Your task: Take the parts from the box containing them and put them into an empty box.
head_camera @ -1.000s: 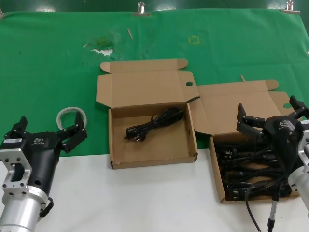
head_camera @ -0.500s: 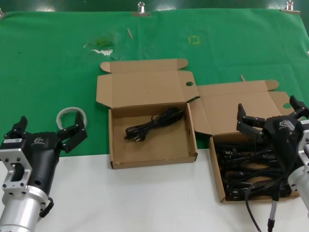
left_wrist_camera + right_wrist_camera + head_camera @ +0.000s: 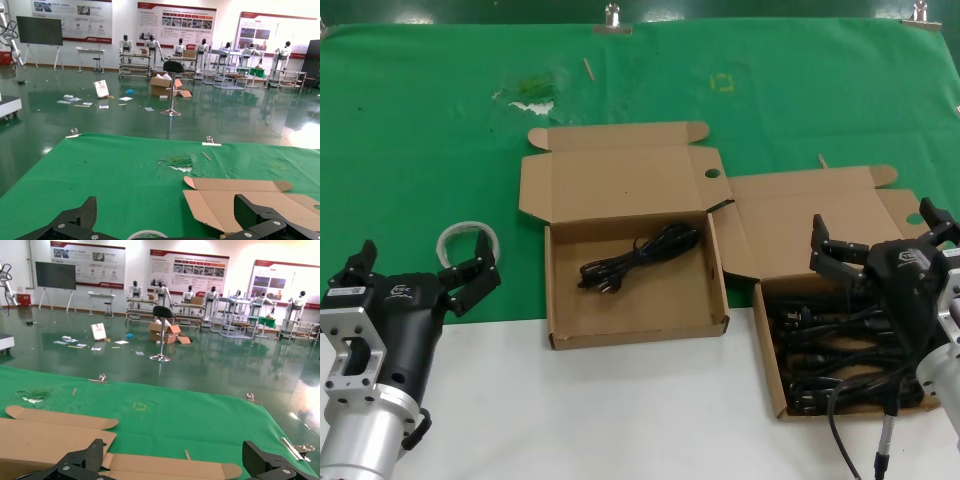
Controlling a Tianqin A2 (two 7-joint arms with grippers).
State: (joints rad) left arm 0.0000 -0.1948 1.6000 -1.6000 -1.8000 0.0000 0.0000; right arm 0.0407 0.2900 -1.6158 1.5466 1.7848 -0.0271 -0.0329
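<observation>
Power cords [image 3: 840, 345], black and tangled, fill the source box [image 3: 772, 375] at the right of the head view; this carton sits half on the green cloth [image 3: 420, 150] and half on the white table [image 3: 620, 420], lid folded back. Right gripper [image 3: 876, 238] hangs over the far end of that tangle, jaws spread wide and holding nothing, cords lying below and nearer the robot than the fingertips. Empty box [image 3: 565, 300] stands at centre, touching the source box's lid corner; one looped cord bundle [image 3: 638, 257] lies on its otherwise bare floor. Left gripper [image 3: 420, 272] is parked at the left table edge, jaws spread, well apart from both cartons, with a whitish ring [image 3: 468, 244] just beyond one fingertip. Left wrist view: two dark fingers [image 3: 75, 222] stand far apart at the frame edge, the ring's rim between them, the centre carton's lid [image 3: 235, 200] off to one side; no cord visible. Right wrist view: fingers [image 3: 80, 462] spread, framing the source box's raised lid flaps [image 3: 55, 427]; the cords themselves lie out of frame.
</observation>
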